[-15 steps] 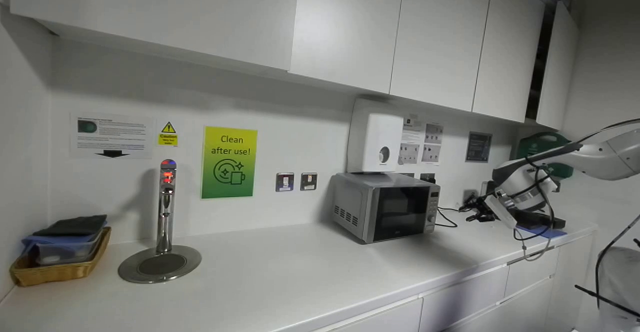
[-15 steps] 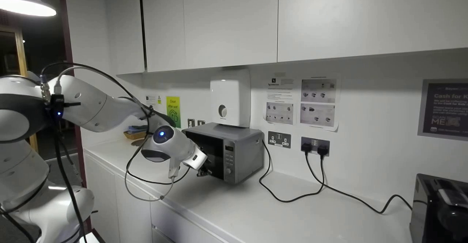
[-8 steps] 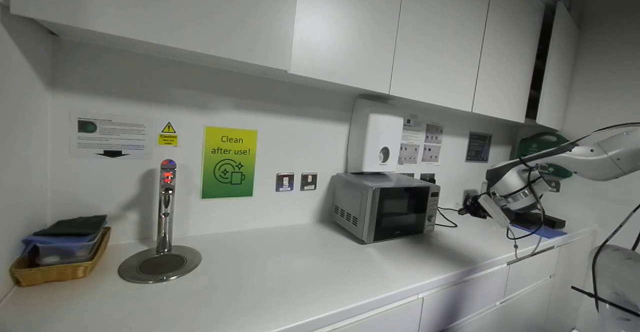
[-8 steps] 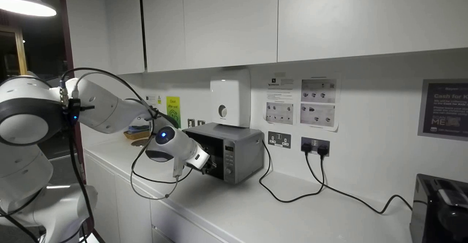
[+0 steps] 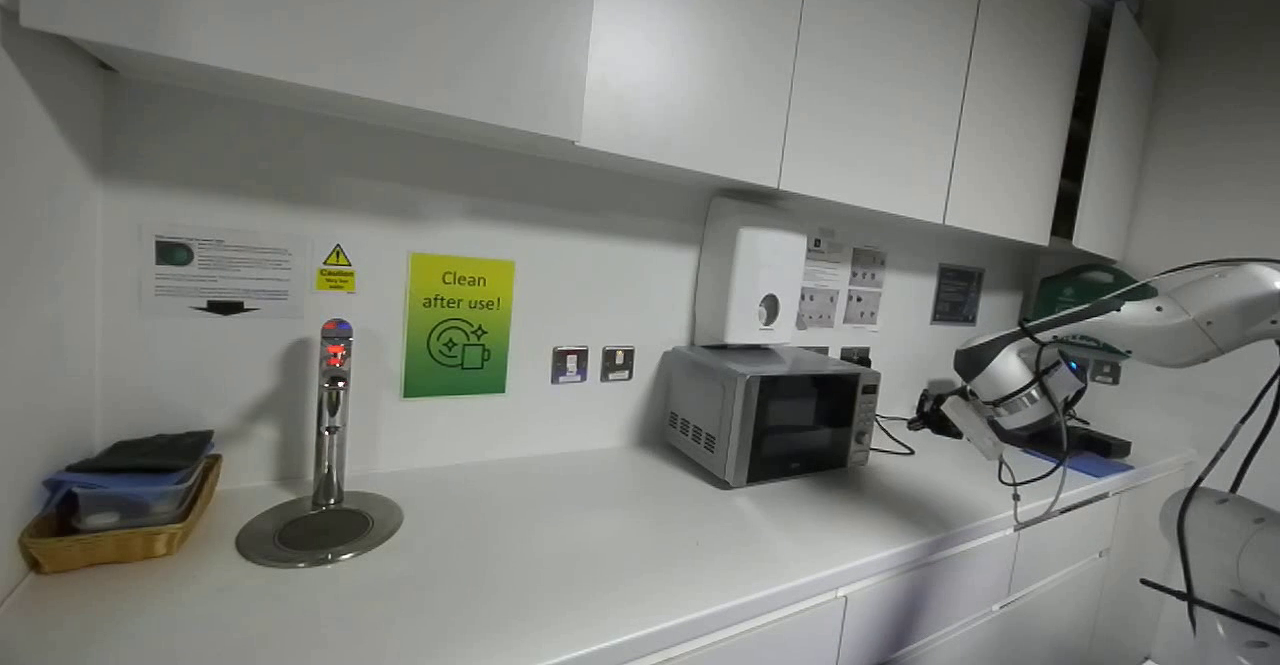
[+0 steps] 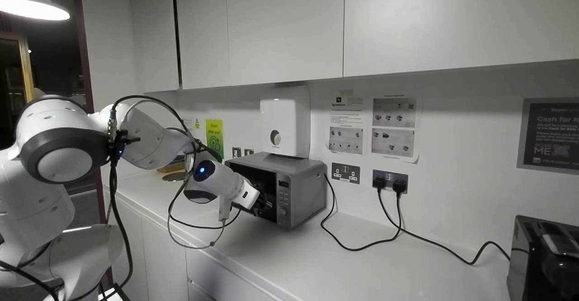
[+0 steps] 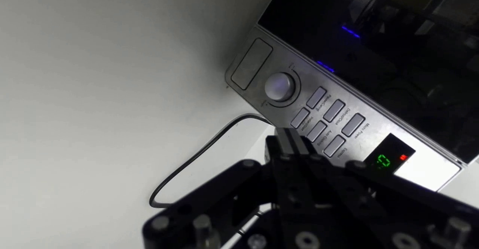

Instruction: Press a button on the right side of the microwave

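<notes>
The silver-grey microwave (image 5: 800,423) stands on the counter, its dark glass door shut. On its right-side panel the wrist view shows a round knob (image 7: 279,87), several small buttons such as Express (image 7: 334,145) and Auto Cooking (image 7: 316,131), and a lit display (image 7: 385,159). My gripper (image 7: 288,131) is shut, pads together with nothing between them. Its tips overlap the panel's outer edge in the wrist view, near the Auto Cooking button. In an exterior view the gripper (image 5: 922,413) appears apart from the microwave; in an exterior view the gripper (image 6: 264,203) overlaps the door.
A white dispenser (image 6: 285,122) hangs on the wall above the microwave. Its black cable (image 6: 332,228) loops over the counter (image 6: 362,269) to wall sockets. A dark machine (image 6: 543,260) sits farther along. Cupboards (image 5: 700,55) overhang the counter. A chrome tap (image 5: 331,425) stands beyond the microwave.
The gripper's fingers have come together from an open stance. The arm has moved toward the microwave, the gripper going a little left in an exterior view.
</notes>
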Controlling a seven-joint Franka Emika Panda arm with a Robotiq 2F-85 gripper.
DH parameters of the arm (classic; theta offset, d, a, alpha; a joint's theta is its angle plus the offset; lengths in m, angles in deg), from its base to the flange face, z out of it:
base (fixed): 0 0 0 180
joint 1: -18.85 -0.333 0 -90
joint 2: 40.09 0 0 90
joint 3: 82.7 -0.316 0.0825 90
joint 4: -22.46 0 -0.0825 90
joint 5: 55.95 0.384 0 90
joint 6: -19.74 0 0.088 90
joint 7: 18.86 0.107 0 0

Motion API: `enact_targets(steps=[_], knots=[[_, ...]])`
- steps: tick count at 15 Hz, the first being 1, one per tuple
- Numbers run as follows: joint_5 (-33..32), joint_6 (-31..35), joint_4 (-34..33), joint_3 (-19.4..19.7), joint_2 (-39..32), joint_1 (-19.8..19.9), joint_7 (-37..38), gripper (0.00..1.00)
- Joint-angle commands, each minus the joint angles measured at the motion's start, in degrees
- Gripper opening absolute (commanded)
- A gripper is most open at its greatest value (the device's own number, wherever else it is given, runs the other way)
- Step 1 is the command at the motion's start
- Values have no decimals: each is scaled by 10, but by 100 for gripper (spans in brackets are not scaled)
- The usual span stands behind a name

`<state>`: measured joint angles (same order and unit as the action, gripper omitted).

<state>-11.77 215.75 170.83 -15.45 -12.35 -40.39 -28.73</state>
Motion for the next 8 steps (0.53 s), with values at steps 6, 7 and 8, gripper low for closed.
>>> enact_targets(steps=[6,7,8], knots=[[-95,23,-63,103,17,-97,43,0],[-105,23,-73,117,15,-110,50,0],[-113,23,-79,128,14,-119,56,0]])
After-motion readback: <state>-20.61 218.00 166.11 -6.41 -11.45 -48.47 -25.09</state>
